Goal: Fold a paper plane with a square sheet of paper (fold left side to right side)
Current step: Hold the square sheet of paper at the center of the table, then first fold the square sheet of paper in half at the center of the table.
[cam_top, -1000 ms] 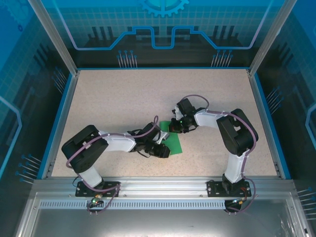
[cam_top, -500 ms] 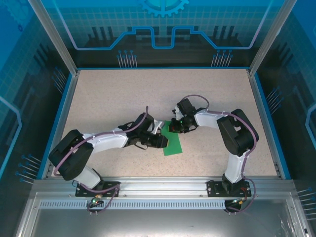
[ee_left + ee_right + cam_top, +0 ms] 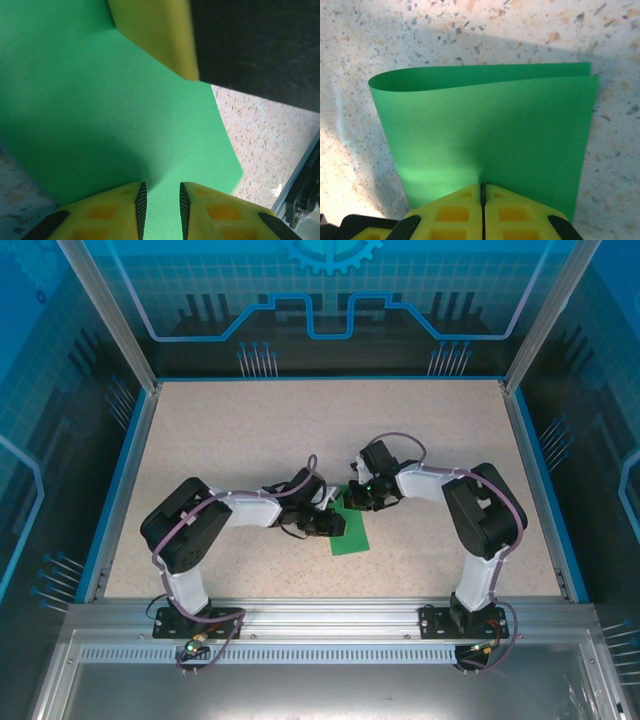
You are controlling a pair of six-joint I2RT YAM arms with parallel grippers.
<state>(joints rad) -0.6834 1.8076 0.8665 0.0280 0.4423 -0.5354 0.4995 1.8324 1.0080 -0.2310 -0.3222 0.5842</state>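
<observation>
Right gripper (image 3: 482,188) rests closed on the square sheet of paper (image 3: 485,125); left gripper (image 3: 161,201) slightly apart, sheet edges cropped

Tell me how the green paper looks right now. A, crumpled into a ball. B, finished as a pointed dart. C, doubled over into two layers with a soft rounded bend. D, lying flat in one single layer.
C: in the right wrist view the square sheet of paper lies in two layers joined by a rounded, unpressed bend at the left, its free edges nearly aligned at the right, with the closed right gripper at its near side.
</observation>
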